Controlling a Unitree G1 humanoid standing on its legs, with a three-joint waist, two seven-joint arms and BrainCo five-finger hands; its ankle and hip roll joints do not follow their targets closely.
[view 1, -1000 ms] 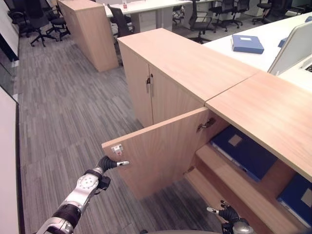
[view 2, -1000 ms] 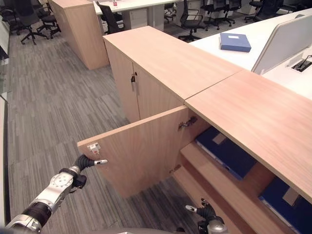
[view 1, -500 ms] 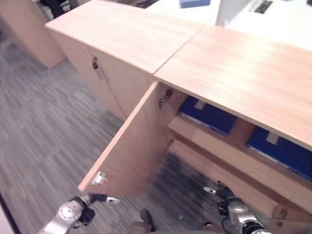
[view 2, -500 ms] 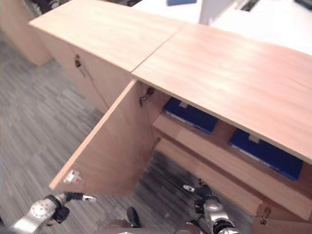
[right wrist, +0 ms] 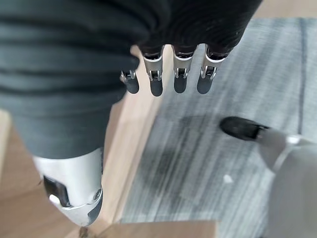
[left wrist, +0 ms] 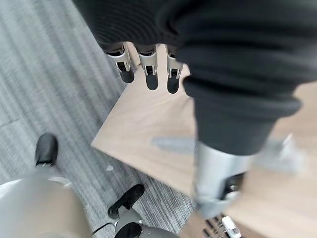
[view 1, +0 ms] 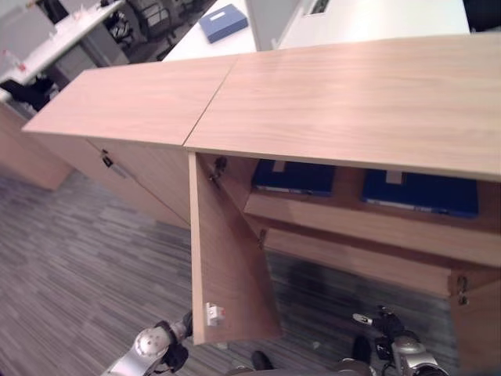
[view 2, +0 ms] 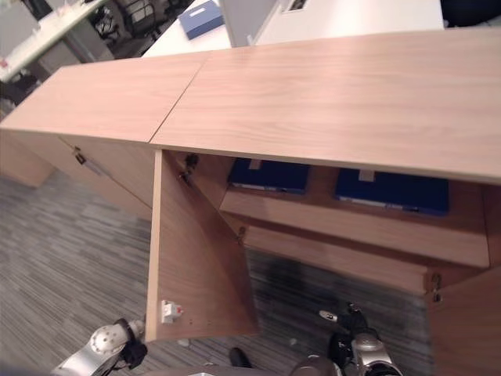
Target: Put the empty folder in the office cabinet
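While the light wooden office cabinet [view 1: 329, 102] stands with its flat door [view 1: 223, 258] swung wide, a blue rectangular folder [view 1: 223, 21] lies flat on the white table [view 1: 352, 19] behind it (long axis slanting away), well apart from both hands. The left robot hand [left wrist: 148, 69] and right robot hand [right wrist: 173, 74] hang low, fingers straight, empty.
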